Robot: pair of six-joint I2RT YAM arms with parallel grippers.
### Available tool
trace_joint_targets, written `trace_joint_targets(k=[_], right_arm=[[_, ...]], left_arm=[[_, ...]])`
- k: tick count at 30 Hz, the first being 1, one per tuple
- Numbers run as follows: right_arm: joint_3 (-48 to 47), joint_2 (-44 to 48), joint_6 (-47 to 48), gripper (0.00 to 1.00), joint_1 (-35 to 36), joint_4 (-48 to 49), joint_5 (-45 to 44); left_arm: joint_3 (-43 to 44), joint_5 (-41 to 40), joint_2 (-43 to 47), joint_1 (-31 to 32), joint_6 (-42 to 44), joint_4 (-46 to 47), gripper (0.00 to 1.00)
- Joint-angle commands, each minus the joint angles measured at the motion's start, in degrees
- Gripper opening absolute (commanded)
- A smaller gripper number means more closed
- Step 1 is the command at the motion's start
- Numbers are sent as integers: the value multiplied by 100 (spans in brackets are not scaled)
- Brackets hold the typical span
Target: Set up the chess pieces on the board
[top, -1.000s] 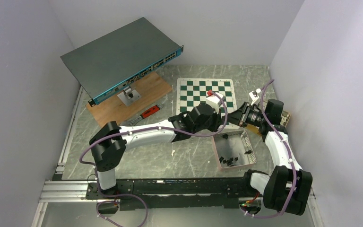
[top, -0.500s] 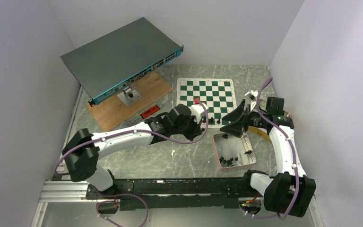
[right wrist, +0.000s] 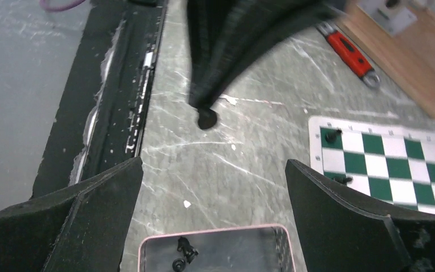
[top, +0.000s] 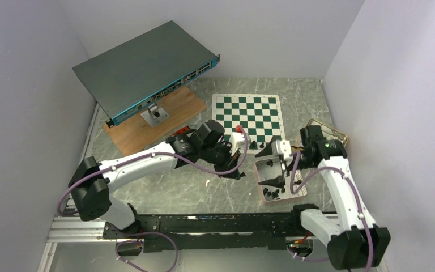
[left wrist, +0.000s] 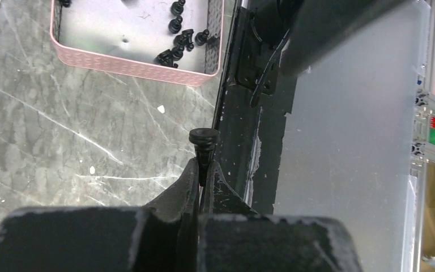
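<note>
Currently your left hand (left wrist: 203, 170) is clamped tight on one black chess piece (left wrist: 204, 143). The piece's round base sticks out beyond the fingertips, above the grey surface (left wrist: 62, 130) just left of the pink-rimmed tray (left wrist: 130, 67). Your right hand (right wrist: 213, 164) has its fingers spread wide and holds nothing; it sits over the tray's left part. More pieces (top: 273, 192) lie loose in the tray. At least four pieces (right wrist: 331, 135) sit at the near edge of the board (top: 248, 113).
</note>
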State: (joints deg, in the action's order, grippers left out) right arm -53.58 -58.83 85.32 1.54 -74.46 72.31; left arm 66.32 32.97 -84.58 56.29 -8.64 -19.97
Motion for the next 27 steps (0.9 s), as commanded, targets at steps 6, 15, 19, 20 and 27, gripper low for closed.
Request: trace_joint_targets(k=[6, 15, 19, 20, 27], right_arm=[[575, 247, 863, 91, 689, 458, -83], [663, 202, 252, 71, 969, 953, -334], [677, 179, 92, 53, 1010, 1084, -413], [682, 161, 76, 50, 1026, 1097, -438], [663, 135, -39, 41, 1085, 1142, -440]], left_arm=[[712, 675, -561, -65, -4, -63, 0], [1025, 879, -1013, -70, -201, 52, 0], [985, 908, -1027, -74, -263, 164, 0], [970, 914, -1019, -75, -281, 195, 0], [949, 915, -1043, -72, -326, 264, 0]])
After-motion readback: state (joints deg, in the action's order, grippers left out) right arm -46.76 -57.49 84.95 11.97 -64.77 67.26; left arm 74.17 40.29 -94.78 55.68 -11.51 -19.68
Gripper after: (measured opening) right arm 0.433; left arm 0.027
